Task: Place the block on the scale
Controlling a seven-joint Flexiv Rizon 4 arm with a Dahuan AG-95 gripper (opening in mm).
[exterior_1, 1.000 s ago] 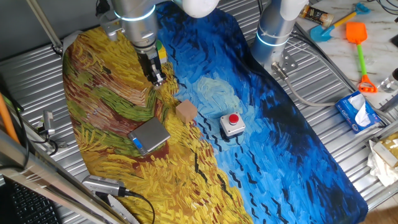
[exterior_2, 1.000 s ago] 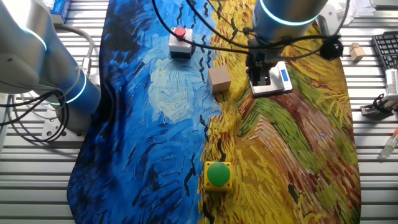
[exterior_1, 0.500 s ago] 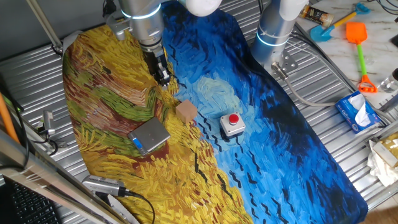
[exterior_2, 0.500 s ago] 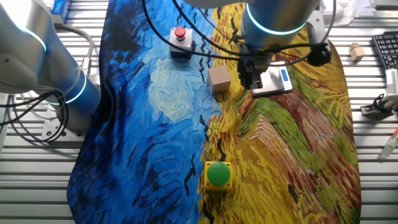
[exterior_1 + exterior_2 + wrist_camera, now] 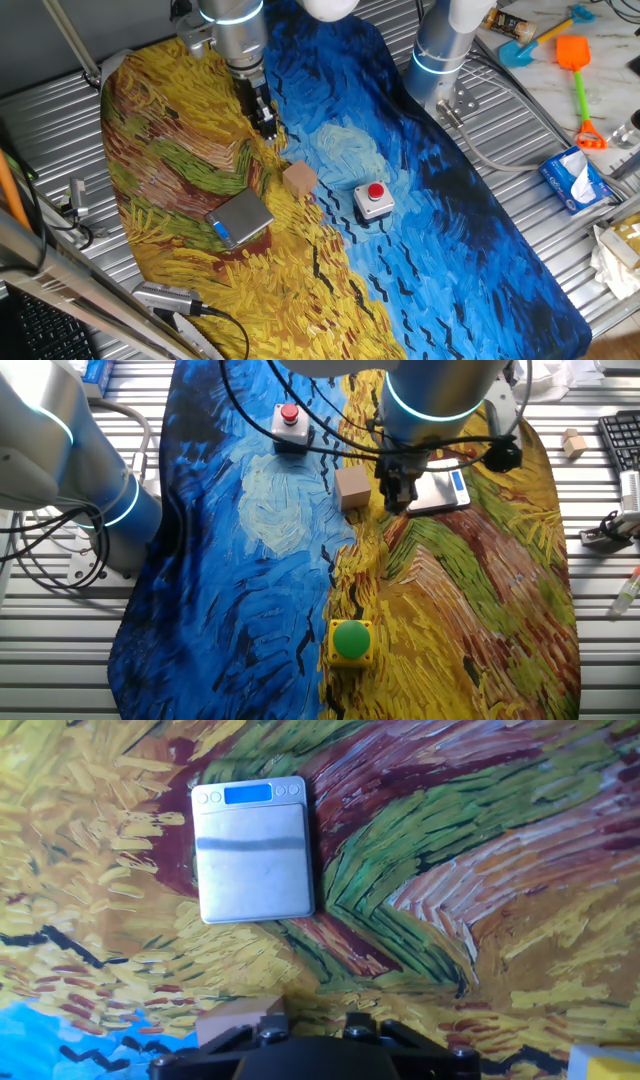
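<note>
The block [image 5: 299, 178] is a small tan wooden cube standing on the painted cloth; it also shows in the other fixed view [image 5: 352, 487]. In the hand view only its corner [image 5: 235, 1018] shows, at the bottom edge. The scale [image 5: 240, 218] is a flat grey plate with a blue strip, lying apart from the block, and it shows in the other fixed view [image 5: 440, 490] and in the hand view [image 5: 253, 860]. My gripper [image 5: 265, 125] hangs above the cloth, between block and scale in the other fixed view [image 5: 396, 496]. Its jaws are apart and hold nothing.
A grey box with a red button [image 5: 374, 200] stands beside the block. A green button on a yellow box [image 5: 350, 640] sits further along the cloth. A second robot base [image 5: 440, 50] stands at the cloth's edge. A small wooden cube [image 5: 573, 444] lies off the cloth.
My gripper has moved from over the scale's edge sideways toward the block. The block and the scale have not moved.
</note>
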